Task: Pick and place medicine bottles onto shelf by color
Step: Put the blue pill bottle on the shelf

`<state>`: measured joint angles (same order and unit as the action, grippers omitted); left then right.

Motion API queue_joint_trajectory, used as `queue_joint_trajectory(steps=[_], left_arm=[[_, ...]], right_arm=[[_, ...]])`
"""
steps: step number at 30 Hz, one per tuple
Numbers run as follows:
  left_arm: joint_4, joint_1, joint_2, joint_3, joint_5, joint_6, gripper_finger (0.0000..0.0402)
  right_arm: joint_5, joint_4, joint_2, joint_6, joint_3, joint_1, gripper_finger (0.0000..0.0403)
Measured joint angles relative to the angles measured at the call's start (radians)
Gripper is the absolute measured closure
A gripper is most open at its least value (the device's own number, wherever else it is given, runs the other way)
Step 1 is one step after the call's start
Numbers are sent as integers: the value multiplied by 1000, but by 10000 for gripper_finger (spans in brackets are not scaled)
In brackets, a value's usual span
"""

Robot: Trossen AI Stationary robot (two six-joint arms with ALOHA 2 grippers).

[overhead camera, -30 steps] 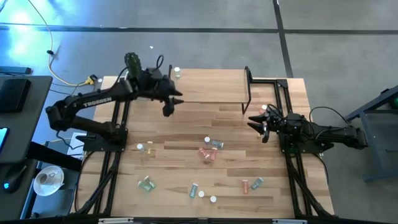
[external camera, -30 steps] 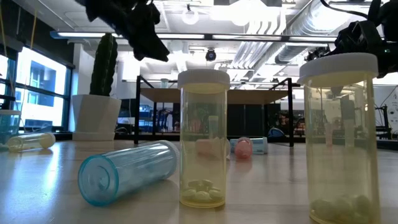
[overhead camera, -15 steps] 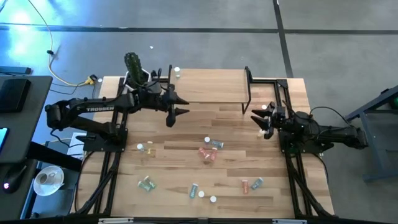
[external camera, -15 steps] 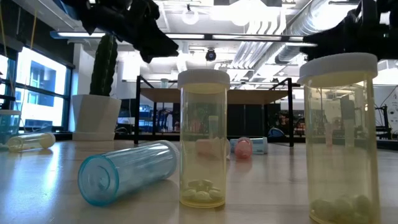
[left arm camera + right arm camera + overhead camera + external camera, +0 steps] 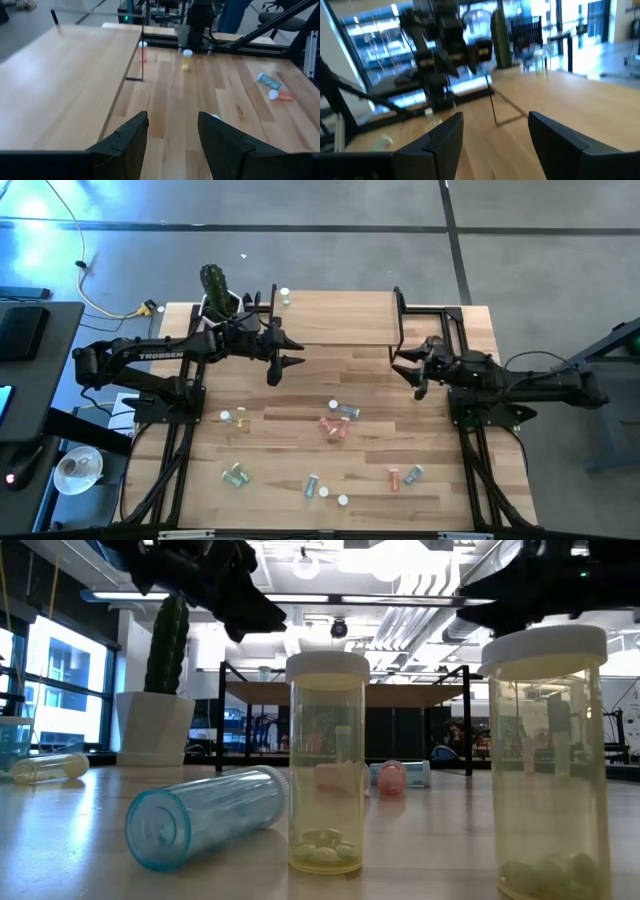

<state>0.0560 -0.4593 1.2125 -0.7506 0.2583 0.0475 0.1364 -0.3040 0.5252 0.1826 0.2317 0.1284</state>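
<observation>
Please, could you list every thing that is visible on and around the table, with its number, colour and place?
table: one, wood, centre.
shelf: one, light wood, black legs, far side of table.
medicine bottles: about a dozen, white caps, teal, yellow, pink-red; most scattered on the near half.
cactus: one, green, white pot, far left corner.
left gripper: open, empty, before the shelf's left end.
right gripper: open, empty, by the shelf's right legs.

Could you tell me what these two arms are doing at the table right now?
They are sorting medicine bottles onto the light-wood shelf by colour. Both end effectors are open and empty: the left end effector hovers by the shelf's front left edge, the right end effector by its right legs. Most bottles lie scattered on the tabletop.
</observation>
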Motion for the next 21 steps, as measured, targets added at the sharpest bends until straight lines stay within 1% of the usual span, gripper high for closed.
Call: queue_joint_trajectory(steps=[6, 9, 15, 21], left_arm=[[-103, 34, 1, 0, 0, -14, 238], [-142, 62, 1, 0, -1, -15, 238], [-168, 110, 1, -1, -9, -44, 240], [-206, 135, 1, -1, -12, -45, 240]], right_arm=[[-62, -1, 231, -32, 87, -4, 187], [-63, 0, 342, -79, 127, -29, 187], [-66, -1, 531, -151, 203, -103, 187], [-66, -2, 699, -173, 286, -140, 187]])
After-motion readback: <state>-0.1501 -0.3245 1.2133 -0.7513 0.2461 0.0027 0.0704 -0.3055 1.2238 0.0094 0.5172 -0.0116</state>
